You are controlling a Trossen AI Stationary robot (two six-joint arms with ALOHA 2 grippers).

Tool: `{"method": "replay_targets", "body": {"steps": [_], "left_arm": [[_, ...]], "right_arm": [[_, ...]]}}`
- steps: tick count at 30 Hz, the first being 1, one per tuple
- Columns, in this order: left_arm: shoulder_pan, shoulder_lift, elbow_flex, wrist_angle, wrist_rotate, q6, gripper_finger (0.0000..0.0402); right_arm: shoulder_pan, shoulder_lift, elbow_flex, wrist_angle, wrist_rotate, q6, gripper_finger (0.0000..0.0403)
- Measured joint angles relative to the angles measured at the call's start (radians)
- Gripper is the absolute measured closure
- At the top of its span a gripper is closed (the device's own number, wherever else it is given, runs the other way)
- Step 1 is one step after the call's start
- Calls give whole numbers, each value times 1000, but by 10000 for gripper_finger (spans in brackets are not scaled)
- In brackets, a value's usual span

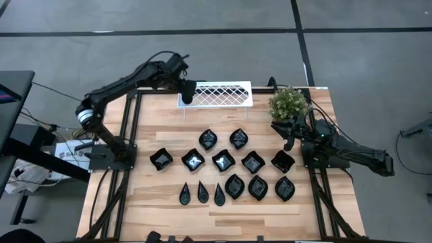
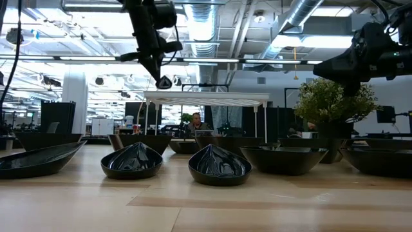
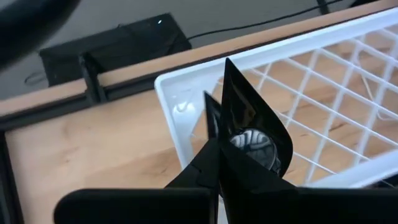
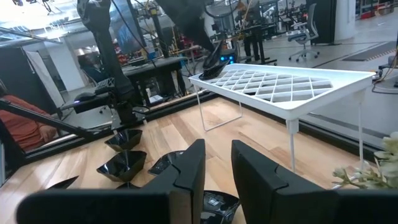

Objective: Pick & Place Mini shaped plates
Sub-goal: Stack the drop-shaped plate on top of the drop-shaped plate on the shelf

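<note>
While your left gripper (image 1: 187,93) hangs over the near-left corner of the white lattice tray (image 1: 223,94), its jaws are clamped on a slim teardrop plate (image 3: 249,127), held on edge above the lattice. Your right gripper (image 1: 289,140) waits beside the potted plant (image 1: 289,102), jaws partly apart and holding nothing. The remaining mini shaped plates (image 1: 223,160) sit in rows on the table (image 1: 155,121).

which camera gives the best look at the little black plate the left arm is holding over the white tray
The left wrist view: the teardrop plate is near the middle of the frame, pinched in the left tool above the white tray's corner. The high view shows only a dark speck; the low view, its underside; the right wrist view, a distant sliver.
</note>
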Motion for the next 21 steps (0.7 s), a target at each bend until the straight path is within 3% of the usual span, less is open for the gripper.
{"method": "replay_targets", "body": {"steps": [21], "left_arm": [[-14,7,-9,-17,5,-88,398]], "right_arm": [[0,0,0,0,0,0,329]]}}
